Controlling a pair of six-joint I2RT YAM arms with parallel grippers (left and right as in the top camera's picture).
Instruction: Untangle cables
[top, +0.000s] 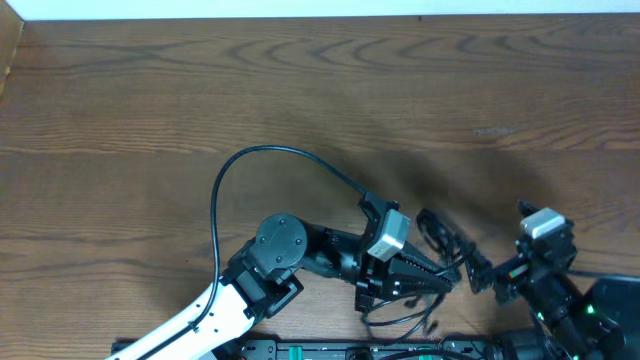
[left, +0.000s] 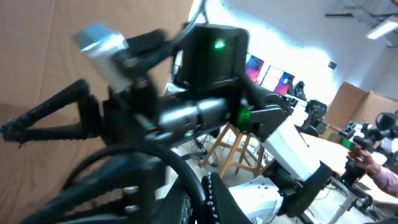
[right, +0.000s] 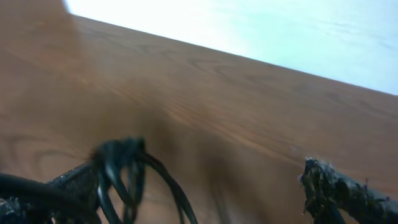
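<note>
The cables (top: 437, 232) are thin black cords bunched in loops between my two grippers, near the table's front edge. One loop trails down below the left gripper (top: 400, 318). My left gripper (top: 445, 280) points right and looks shut on a cable (left: 180, 171), which runs between its toothed fingers (left: 205, 199). My right gripper (top: 478, 272) faces it from the right. In the right wrist view it is open (right: 199, 183), and cable loops (right: 127, 165) hang at its left finger. The view is blurred.
The brown wooden table (top: 300, 90) stretches back to a white edge. The left arm's own thicker black wire (top: 250, 155) arcs over the table. The right arm (left: 211, 68), with a green light, fills the left wrist view.
</note>
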